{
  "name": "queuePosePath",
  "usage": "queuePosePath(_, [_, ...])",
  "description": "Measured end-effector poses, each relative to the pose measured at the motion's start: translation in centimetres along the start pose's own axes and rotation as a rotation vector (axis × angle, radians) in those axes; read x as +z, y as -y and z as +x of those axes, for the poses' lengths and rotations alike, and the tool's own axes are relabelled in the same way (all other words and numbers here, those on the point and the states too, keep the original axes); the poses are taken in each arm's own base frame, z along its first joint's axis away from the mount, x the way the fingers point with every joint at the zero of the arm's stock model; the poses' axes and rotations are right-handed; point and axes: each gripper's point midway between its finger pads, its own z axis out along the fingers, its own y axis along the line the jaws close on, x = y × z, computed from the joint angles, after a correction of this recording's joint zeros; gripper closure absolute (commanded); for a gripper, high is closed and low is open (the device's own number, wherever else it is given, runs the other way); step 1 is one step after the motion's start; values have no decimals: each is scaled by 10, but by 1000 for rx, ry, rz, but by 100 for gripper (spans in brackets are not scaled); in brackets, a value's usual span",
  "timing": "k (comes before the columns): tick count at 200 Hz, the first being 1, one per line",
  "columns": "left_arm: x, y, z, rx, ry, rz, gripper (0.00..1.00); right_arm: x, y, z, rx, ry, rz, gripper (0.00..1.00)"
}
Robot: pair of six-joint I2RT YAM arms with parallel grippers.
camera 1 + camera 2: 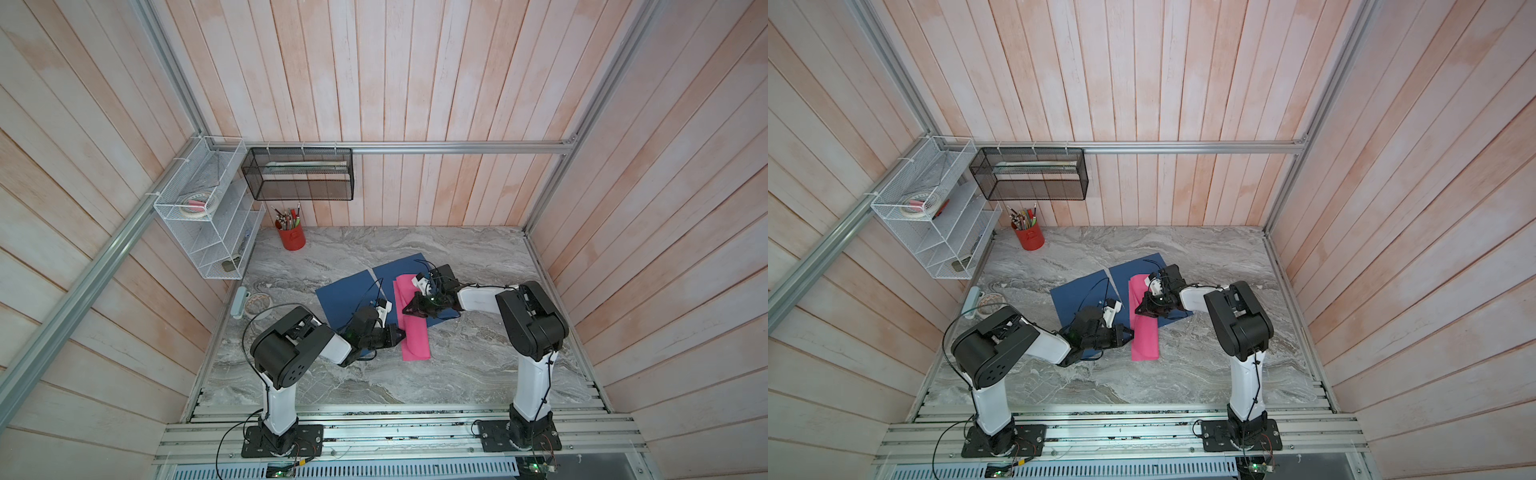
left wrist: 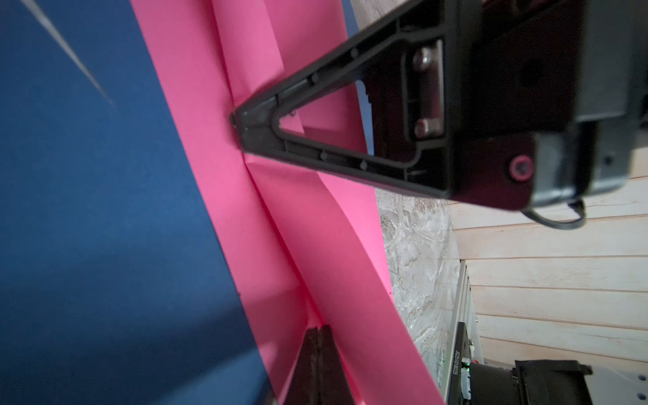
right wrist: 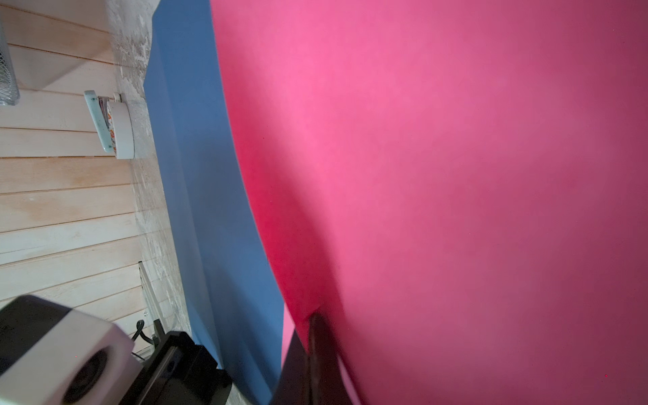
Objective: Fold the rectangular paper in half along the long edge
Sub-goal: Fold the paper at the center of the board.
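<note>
Paper (image 1: 415, 340) of a smooth, matte pink is lying near the middle of the table (image 1: 478, 353) as a long, narrow strip. Its far half is resting on a blue sheet (image 1: 399, 266) and its near half on bare grey-veined marble. The strip is showing doubled layers. In the left wrist view the paper (image 2: 217, 210) is bowing upward in soft curved flaps along one sharp crease.

The left gripper (image 1: 403, 333) is meeting the strip's left long edge about midway along it. Its black wedge-shaped jaws are sitting fully together, with only a thin seam between them (image 2: 319, 336). Whether paper is caught in that seam cannot be told.

The right gripper (image 1: 404, 311) is lying just beyond it, with its triangular open-frame jaws also closed to a point (image 2: 240, 121). That point is pressing on the crease. In the right wrist view the paper (image 3: 438, 175) is filling most of the frame and rising over the closed tip (image 3: 315, 329).

A second blue sheet (image 1: 345, 291) is lying just beside the first, with a thin gap between them. A red cylindrical cup (image 1: 291, 237) of pencils is standing at the far left corner. Above it, a white wire rack (image 1: 208, 216) and a black mesh basket (image 1: 299, 174) are hanging on the plank walls.
</note>
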Motion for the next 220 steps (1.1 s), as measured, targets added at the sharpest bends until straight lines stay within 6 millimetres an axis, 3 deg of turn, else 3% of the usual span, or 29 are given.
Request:
queuePosePath(34, [2,1,0,-3,-3,9,100,-1,-6,0,-33,6,3,74])
queuePosePath(62, [3,2,-1,-3,-6,13,100,-3,-8,0,-49,11,6,69])
queuePosePath(125, [3,2,-1,-3,-6,13,100,-11,-9,13,-52,1,1,66])
queuePosePath(191, [3,2,-1,-2,-6,13,100,-28,-28,17,-106,7,-59,70])
queuePosePath(220, [2,2,-1,-2,-8,7,100,-34,-18,19,-88,10,-64,72])
